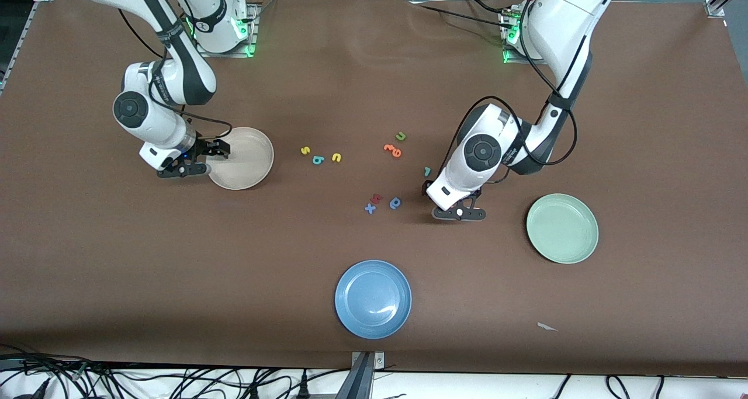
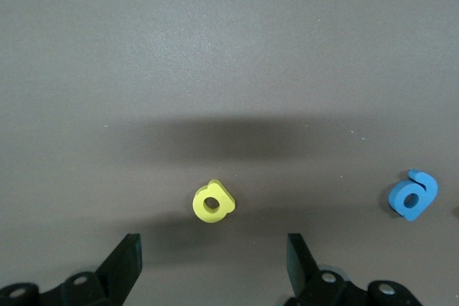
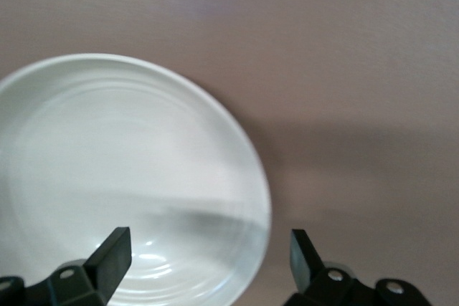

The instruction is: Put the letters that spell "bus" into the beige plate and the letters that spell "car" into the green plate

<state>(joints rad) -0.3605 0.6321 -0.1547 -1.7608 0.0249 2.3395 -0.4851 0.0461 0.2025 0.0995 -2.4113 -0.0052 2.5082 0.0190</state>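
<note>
Nearest to my front camera sits the blue plate, round and plain. The green plate, a pale mint round, lies toward the left arm's end of the table, farther from the camera than the blue one. The beige plate, cream and plain, lies toward the right arm's end, farther again. None of the three holds a letter.

The right gripper hangs over the beige plate's rim with its fingers spread and nothing between them. The left gripper is low over the table between the scattered letters and the green plate, fingers also apart and gripping nothing.

In the left wrist view I see the yellow "a", a small chunky foam piece, flat on the mat just ahead of the open fingers, in line with the gap and touching neither. The darker blue "a" lies well to one side of it.

A row of yellow "s", teal "b" and yellow "u" lies near the beige plate. One teal letter lies just beside the left arm's hand; I cannot read it.
</note>
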